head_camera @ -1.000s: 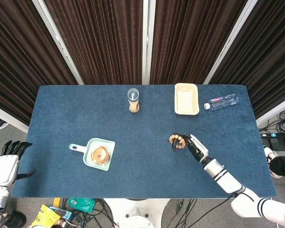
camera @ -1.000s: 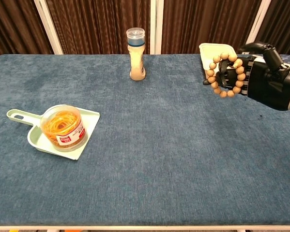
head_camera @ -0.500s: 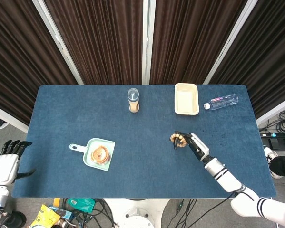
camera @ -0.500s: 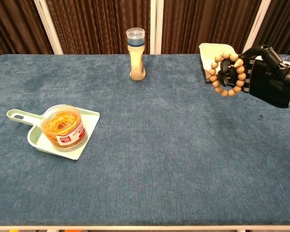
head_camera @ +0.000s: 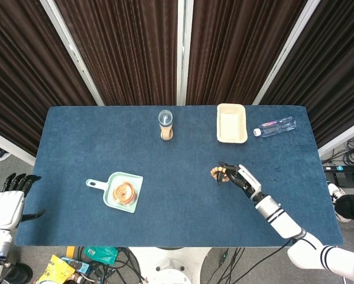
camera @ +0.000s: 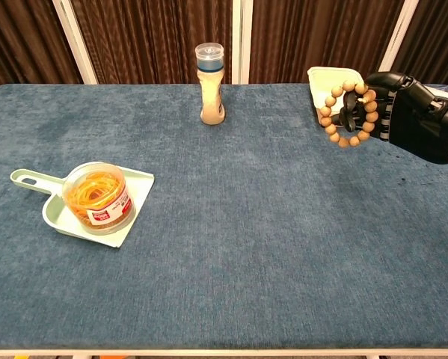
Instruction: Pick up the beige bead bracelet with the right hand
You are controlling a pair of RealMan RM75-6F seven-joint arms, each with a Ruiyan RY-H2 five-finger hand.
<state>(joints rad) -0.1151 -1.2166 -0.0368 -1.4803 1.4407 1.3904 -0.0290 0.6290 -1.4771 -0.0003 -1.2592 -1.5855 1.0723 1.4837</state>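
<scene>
Right hand (camera: 403, 112) holds beige bead bracelet (camera: 346, 114) above table (camera: 231, 224)

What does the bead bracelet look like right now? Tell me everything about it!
The beige bead bracelet is a ring of round, tan beads that look wooden, strung in a loop. It hangs in the air, off the blue table, looped over the dark fingers of the right hand. In the chest view the loop stands almost upright, in front of the cream tray. Nothing else touches it.

tub (camera: 99, 196) in dustpan (camera: 137, 196) at left, shaker (camera: 211, 83) behind centre, tray (head_camera: 231, 123) and bottle (head_camera: 275, 126) at far right
</scene>
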